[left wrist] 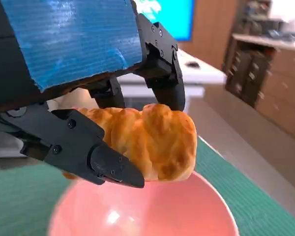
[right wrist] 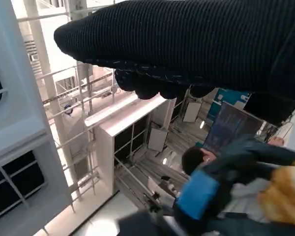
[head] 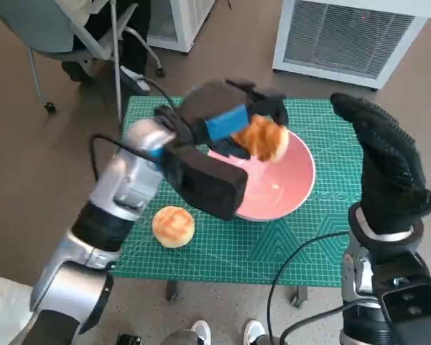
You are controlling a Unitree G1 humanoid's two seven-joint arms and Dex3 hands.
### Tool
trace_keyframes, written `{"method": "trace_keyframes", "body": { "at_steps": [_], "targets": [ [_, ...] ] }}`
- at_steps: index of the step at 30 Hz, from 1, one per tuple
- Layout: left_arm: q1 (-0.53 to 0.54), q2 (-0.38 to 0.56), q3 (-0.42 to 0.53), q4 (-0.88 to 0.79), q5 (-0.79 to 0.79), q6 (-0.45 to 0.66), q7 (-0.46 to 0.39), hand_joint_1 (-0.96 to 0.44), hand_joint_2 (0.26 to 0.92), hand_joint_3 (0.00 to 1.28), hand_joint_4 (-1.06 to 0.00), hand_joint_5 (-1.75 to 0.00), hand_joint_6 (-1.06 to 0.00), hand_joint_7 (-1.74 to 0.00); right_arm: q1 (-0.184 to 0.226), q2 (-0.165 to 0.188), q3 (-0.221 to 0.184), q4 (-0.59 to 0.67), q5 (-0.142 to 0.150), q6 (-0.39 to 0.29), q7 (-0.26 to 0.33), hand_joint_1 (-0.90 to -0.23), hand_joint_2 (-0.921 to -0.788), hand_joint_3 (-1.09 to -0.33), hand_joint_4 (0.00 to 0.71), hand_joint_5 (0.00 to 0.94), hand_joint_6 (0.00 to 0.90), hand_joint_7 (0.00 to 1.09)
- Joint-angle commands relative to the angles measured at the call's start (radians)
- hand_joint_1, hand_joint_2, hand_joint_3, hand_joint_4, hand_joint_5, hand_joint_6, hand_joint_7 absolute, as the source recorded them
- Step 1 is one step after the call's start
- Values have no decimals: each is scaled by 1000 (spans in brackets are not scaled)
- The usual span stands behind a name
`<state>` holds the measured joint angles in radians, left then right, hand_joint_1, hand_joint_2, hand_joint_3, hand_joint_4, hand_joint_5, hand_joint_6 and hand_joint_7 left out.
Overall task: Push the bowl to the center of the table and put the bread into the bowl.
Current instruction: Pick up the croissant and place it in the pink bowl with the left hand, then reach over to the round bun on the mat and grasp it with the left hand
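I have the green tabletop (head: 323, 237) under me with the pink bowl (head: 291, 188) sitting near its middle, so I judge the push done and the drop as my present step. My left robot hand (head: 233, 122) hangs over the bowl's 11 o'clock rim, fingers (left wrist: 105, 164) clamped on a golden bread (head: 262, 139). I should carry it a little toward 4 o'clock until it sits over the bowl's hollow, lower it, then spread the fingers slowly so it doesn't bounce out. My right robot hand (head: 388, 169) stands at 3 o'clock, fingers extended, holding nothing. A second round bun (head: 173, 226) waits at 7 o'clock.
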<state>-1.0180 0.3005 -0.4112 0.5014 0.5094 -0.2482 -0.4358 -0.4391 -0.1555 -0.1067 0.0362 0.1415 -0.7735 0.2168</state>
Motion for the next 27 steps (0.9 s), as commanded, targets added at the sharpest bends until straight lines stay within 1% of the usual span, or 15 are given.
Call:
{"method": "trace_keyframes", "body": {
  "at_steps": [1, 2, 3, 4, 6, 9, 11, 13, 16, 20, 24, 27],
  "targets": [
    [-34, 2, -25, 70, -8, -26, -71, -70, 900, 136, -374, -286, -387, -703, 31, -9, -9, -11, -13, 13, -9, -405, -921, -491, 449, 0, 140, 668],
    [-39, 5, -33, 75, -7, -22, -97, -59, 900, 93, -321, -183, -370, -493, 33, -9, -10, -13, -13, 14, -10, -406, -921, -490, 449, 0, 141, 666],
    [-43, 8, -38, 78, -5, -20, -115, -57, 899, 77, -295, -146, -360, -415, 34, -9, -11, -15, -13, 15, -10, -406, -921, -490, 449, 1, 141, 665],
    [-46, 14, -43, 73, -3, -14, -141, -55, 896, 53, -257, -93, -345, -301, 35, -8, -12, -17, -10, 17, -11, -406, -921, -490, 449, 1, 142, 663],
    [-48, 25, -46, 56, -2, -3, -181, -68, 881, 28, -195, -48, -318, -191, 37, -7, -13, -21, -9, 19, -12, -405, -921, -488, 450, 1, 146, 658],
    [-41, 39, -38, 27, -12, 3, -217, -95, 857, 9, -118, -15, -286, -100, 39, -4, -13, -23, -10, 21, -15, -402, -921, -486, 450, 1, 150, 651],
    [-24, 50, -23, 5, -25, -9, -220, -106, 847, 5, -85, -8, -274, -73, 40, -3, -15, -22, -13, 21, -17, -401, -921, -486, 450, 1, 152, 646],
    [-3, 61, -7, -12, -33, -39, -196, -122, 838, 2, -50, -3, -260, -51, 40, -1, -15, -21, -16, 21, -20, -399, -921, -486, 451, 1, 155, 642],
    [30, 88, 21, -35, -37, -119, -124, -141, 832, 1, -47, -7, -262, -41, 43, 2, -16, -20, -21, 18, -24, -396, -921, -486, 451, 1, 158, 637],
    [79, 133, 72, -85, -56, -208, -55, -165, 829, 1, -88, -25, -294, -50, 45, 4, -14, -19, -23, 16, -30, -396, -921, -485, 451, 1, 162, 631],
    [137, 186, 134, -150, -97, -270, -22, -180, 833, 3, -166, -54, -350, -73, 48, 7, -11, -25, -18, 20, -32, -395, -921, -484, 451, 1, 166, 624],
    [183, 227, 182, -206, -132, -299, -18, -179, 833, 2, -237, -79, -414, -105, 52, 8, -8, -32, -10, 26, -31, -392, -921, -483, 452, 1, 170, 619]
  ]
}}
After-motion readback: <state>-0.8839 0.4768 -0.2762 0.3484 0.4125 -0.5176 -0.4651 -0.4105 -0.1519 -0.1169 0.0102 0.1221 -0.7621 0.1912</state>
